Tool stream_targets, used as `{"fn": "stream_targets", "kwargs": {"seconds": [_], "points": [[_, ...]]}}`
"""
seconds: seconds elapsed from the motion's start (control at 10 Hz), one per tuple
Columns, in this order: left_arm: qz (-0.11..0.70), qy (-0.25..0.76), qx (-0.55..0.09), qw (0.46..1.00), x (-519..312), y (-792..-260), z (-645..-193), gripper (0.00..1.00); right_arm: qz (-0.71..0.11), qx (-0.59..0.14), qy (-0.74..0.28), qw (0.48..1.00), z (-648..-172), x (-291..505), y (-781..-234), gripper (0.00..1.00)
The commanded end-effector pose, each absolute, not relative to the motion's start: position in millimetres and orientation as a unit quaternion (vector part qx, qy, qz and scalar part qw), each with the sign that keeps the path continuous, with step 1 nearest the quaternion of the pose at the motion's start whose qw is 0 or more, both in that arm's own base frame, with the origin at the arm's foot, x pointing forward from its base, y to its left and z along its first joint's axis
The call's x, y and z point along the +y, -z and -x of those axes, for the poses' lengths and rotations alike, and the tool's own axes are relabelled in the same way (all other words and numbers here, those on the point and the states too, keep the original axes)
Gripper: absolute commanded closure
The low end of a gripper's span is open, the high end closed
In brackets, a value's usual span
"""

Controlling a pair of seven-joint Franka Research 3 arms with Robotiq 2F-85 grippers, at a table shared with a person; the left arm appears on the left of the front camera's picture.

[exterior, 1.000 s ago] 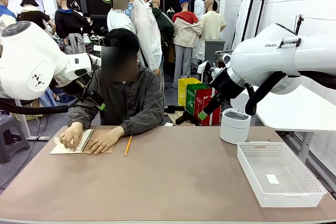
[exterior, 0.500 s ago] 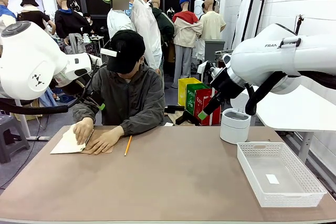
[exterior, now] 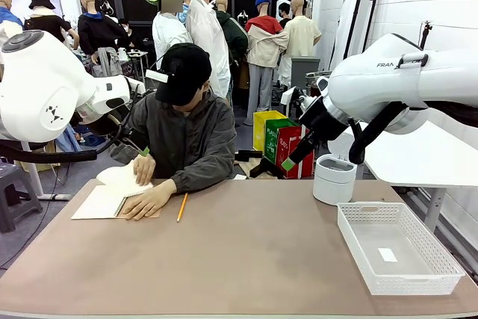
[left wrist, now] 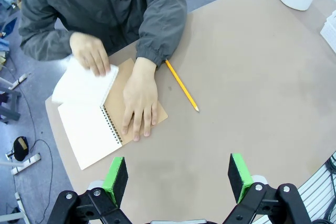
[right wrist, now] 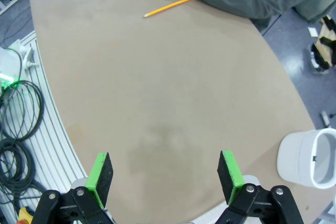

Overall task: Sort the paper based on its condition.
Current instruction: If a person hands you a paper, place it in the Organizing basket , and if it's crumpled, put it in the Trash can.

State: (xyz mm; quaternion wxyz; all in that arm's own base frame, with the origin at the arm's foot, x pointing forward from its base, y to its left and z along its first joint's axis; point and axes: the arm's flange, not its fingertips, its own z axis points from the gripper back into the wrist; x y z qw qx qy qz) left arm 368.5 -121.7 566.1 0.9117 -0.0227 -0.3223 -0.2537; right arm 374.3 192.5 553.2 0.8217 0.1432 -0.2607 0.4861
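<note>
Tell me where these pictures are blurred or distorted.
Left wrist view: the person's hand on the lifted notebook page is motion-blurred. Right wrist view: sharp, but the table edge looks bowed, likely by the lens. Front view: evenly lit, no glare.

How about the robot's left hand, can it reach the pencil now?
Probably yes. The pencil lies on bare table ahead of the open left gripper, nothing between them, though the person's hand rests close beside it.
</note>
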Motion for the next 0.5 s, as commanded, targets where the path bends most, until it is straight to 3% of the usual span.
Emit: {"fn": "stream_targets", "kwargs": {"seconds": [0.0, 0.4], "points": [[0.024, 0.253, -0.320, 0.913, -120.5, -567.1, -368.5, 0.00, -0.142, -0.261, -0.487, 0.821, -374.4, 192.4, -553.7, 0.00], [0.024, 0.253, -0.320, 0.913, -120.5, -567.1, -368.5, 0.00, -0.142, -0.261, -0.487, 0.821, -374.4, 192.4, -553.7, 0.00]]}}
